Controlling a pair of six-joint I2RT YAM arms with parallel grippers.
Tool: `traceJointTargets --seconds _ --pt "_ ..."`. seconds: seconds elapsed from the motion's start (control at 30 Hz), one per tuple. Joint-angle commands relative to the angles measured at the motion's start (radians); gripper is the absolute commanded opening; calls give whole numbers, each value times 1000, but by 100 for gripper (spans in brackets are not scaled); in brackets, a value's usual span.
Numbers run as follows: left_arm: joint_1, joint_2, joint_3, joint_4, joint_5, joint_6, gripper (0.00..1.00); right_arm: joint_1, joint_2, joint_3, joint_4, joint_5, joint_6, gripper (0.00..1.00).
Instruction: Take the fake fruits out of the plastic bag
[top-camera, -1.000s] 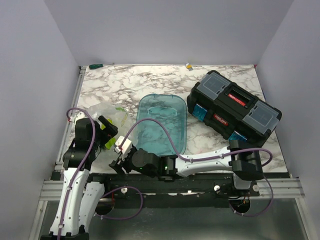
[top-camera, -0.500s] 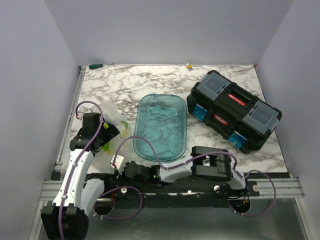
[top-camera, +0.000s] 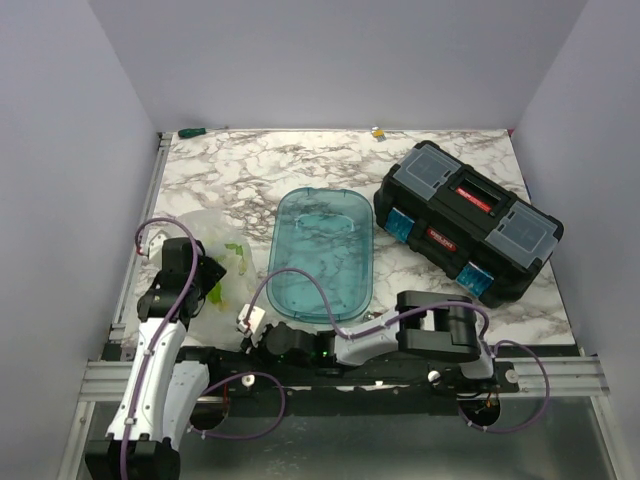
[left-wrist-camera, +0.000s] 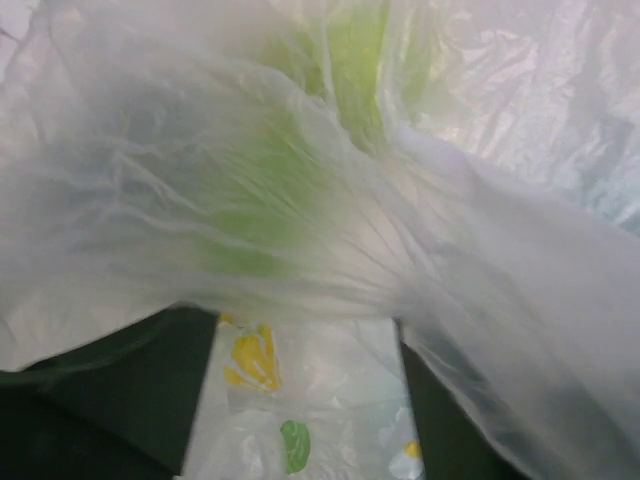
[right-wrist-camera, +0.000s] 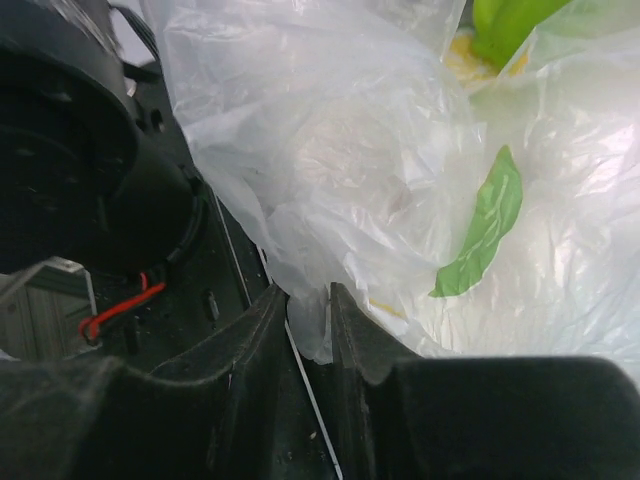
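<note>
Fake fruits (left-wrist-camera: 255, 200) are sitting inside the plastic bag (top-camera: 212, 235), showing through the crinkled film as light green and yellow shapes. The bag is lying at the near left of the marble table (top-camera: 260, 165), just left of the teal oval tray (top-camera: 322, 290), while the black toolbox (top-camera: 468, 220) is standing well apart on the right. The left gripper (top-camera: 207, 278) is pushing into the bag from the left, its jaws standing wide apart with film bunching over them. The right gripper (right-wrist-camera: 308, 302) is stretching low along the table's near edge, its fingers (right-wrist-camera: 262, 340) pinching together on a fold of the bag's near edge.
</note>
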Motion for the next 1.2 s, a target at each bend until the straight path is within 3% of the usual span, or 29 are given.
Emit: traceJointTargets --seconds 0.0,0.13,0.43,0.57,0.97,1.17 --pt "5 -88 -38 -24 -88 -75 56 0 -59 -20 56 0 28 28" --pt "5 -92 -50 -16 -130 -58 55 0 -66 -23 56 0 29 29" --pt "5 206 12 90 -116 60 56 -4 -71 -31 68 -15 26 29" --pt "5 244 15 136 -106 78 44 -3 -82 -41 72 -19 25 29" --pt "-21 268 105 91 -83 138 48 -4 -89 -44 79 -36 18 29" --pt "-21 397 104 117 -74 146 34 -3 -101 -52 87 -45 22 29"
